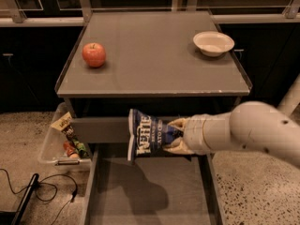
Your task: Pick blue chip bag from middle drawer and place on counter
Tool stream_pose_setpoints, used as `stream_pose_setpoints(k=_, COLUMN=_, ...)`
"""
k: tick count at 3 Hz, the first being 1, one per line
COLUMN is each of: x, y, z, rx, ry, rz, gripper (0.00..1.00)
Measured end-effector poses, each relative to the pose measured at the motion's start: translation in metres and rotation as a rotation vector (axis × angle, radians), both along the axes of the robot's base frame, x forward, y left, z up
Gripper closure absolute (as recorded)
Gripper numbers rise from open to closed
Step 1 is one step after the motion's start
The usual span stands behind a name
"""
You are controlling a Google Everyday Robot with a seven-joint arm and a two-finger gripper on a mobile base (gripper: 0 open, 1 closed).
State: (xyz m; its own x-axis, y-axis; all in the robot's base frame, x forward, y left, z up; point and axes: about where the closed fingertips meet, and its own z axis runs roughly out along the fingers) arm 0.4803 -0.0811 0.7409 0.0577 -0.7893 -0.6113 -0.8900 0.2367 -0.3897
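Observation:
The blue chip bag (146, 136) is navy with white "Kettle" lettering and hangs upright in the air above the open middle drawer (150, 191). My gripper (174, 135) comes in from the right on a white arm and is shut on the bag's right side. The bag is just below and in front of the counter's front edge. The counter (154, 55) is a flat grey top behind and above the bag. The drawer's grey bottom carries only the bag's shadow.
A red apple (93, 54) sits at the counter's left and a white bowl (213, 43) at its back right. A clear plastic bin (61, 142) with snack packets stands on the floor to the left. Black cables (47, 191) lie on the floor.

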Motion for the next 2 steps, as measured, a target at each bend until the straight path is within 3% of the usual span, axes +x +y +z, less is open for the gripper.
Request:
stream_pose_setpoints(k=1, x=0.022, y=-0.003, z=0.085, rx=-0.012, ry=-0.082, rz=0.045, gripper=1.00)
stream_pose_setpoints(k=2, x=0.053, y=-0.018, z=0.146, rx=-0.002, ry=-0.137, rz=0.039, gripper=1.00)
